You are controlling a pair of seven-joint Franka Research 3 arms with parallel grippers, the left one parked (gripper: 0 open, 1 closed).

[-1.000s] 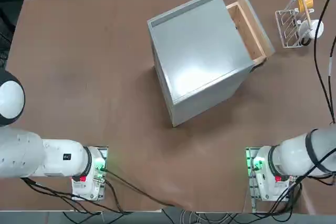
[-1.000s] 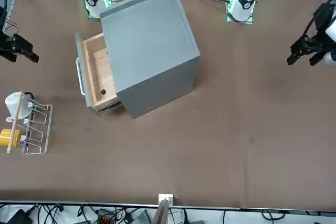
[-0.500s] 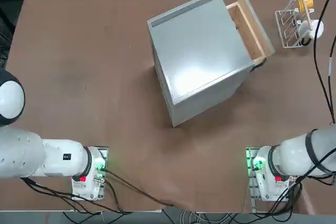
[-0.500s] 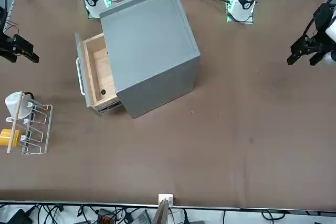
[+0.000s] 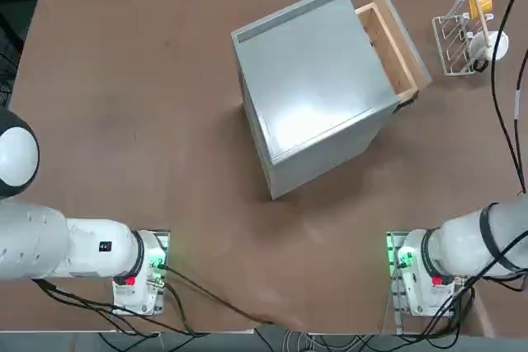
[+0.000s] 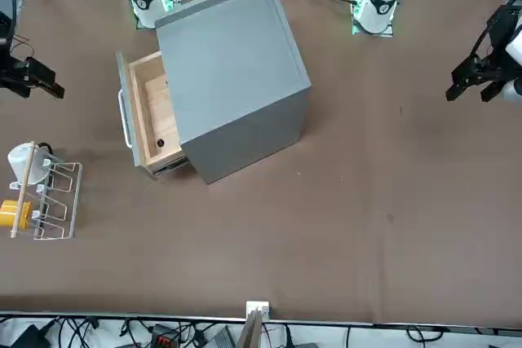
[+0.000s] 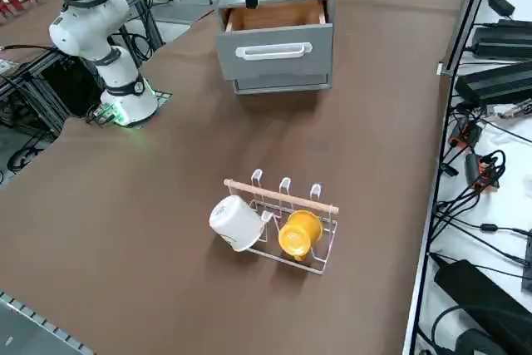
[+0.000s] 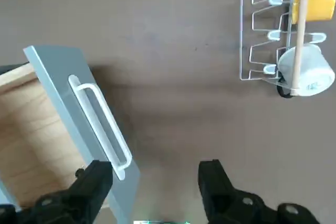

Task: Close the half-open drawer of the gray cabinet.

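Front view shows the counter (image 6: 326,242) carrying the gray cabinet (image 6: 232,63), which sits at an angle. A hard shove might slide or turn the whole cabinet instead of closing anything, since nothing visible braces it.

The drawer (image 6: 163,112) juts partway from the cabinet's side, pale wood behind a gray front panel (image 8: 79,93). Pushed near one end of that panel, it could skew and bind.

The wire rack (image 7: 287,265) stands apart on the counter, out beyond the drawer front. A low, wide approach could clip it and upset the white mug (image 7: 236,223) or yellow mug (image 7: 300,234) on it.

The right tool (image 8: 155,165) hangs raised near the drawer front, its fingers spread wide with nothing between them. Lowered like that, one finger could drop inside the drawer, or catch the white handle (image 8: 100,124) and spoil the push.
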